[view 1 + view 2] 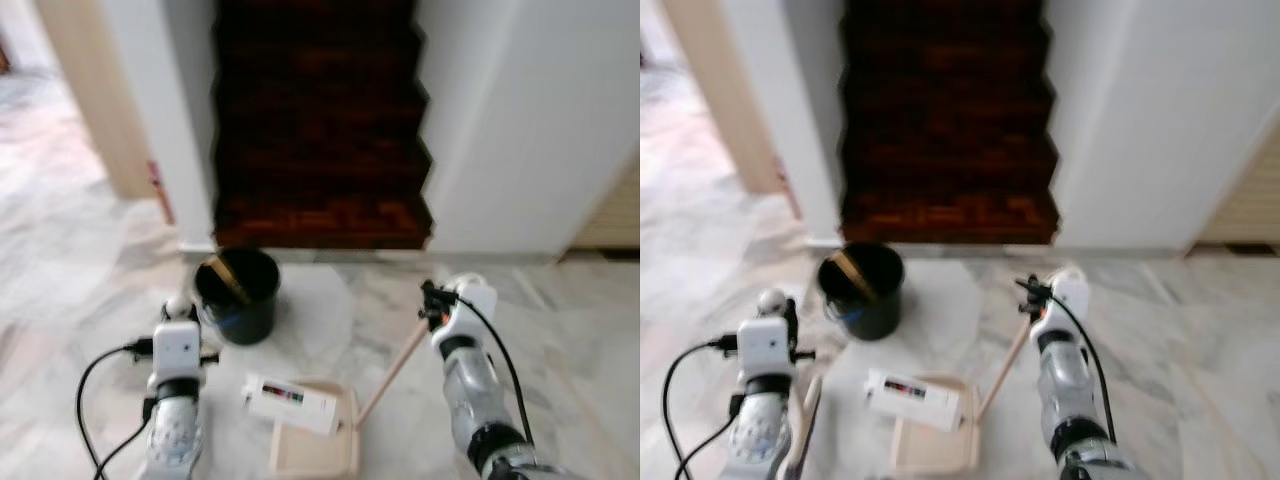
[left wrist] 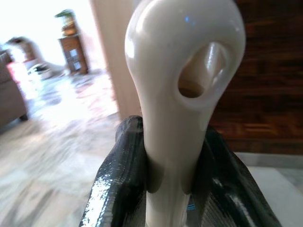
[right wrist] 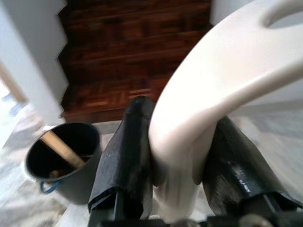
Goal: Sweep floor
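Gleaming marble floor [image 1: 90, 290], dark wooden stairs [image 1: 320, 120]

I see dark wooden staircase [image 1: 320, 120] rising dead ahead, white walls [image 1: 520, 130] flanking it both sides. Black bucket [image 1: 238, 292] on marble floor [image 1: 580, 330] just before bottom step, toward staircase's left edge; tan stick [image 1: 226, 278] leaning inside. Bucket's blue handle [image 3: 46, 187] shows at its side. Beige door frame [image 1: 100, 100] at left. Beyond doorway I make out wooden cabinet [image 2: 73, 53] with plant [image 2: 65, 19] on top, blurred.
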Controlling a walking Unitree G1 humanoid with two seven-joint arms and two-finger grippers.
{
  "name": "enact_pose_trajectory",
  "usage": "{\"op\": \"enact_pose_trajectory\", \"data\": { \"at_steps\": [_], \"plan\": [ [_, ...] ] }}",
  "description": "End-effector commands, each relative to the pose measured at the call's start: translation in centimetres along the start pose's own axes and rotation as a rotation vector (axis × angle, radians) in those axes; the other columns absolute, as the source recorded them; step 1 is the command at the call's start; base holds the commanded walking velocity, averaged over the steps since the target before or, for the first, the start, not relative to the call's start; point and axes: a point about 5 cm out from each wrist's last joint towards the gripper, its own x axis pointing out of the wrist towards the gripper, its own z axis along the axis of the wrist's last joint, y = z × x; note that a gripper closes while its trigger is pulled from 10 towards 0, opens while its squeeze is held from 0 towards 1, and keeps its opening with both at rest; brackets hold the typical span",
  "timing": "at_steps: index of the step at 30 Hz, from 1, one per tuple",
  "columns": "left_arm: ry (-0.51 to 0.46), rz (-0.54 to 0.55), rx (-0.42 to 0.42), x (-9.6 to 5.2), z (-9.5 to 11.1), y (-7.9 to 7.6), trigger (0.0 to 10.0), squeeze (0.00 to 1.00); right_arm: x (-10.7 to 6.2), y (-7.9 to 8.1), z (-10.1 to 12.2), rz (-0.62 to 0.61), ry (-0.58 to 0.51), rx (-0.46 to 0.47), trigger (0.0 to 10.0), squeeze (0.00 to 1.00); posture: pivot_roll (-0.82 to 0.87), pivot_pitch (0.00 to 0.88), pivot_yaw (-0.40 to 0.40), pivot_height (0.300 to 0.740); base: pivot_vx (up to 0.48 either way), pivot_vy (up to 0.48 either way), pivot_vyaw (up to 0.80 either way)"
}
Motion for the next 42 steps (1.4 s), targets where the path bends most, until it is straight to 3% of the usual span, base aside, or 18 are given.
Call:
{"op": "enact_pose_trajectory", "data": {
  "at_steps": [1,42],
  "plan": [
    [-0.039,0.004,0.010,0.44,0.72,0.21,10.0,0.00,0.64,0.52,1.32,0.017,-0.054,0.006,10.0,0.00,0.08,0.000,-0.087,0.740,0.000,0.000,0.80],
    [-0.027,0.011,0.008,0.32,0.63,0.36,10.0,0.00,0.61,1.03,0.96,0.045,-0.031,0.032,10.0,0.00,0.08,0.000,-0.090,0.740,0.000,0.000,0.00]
  ]
}}
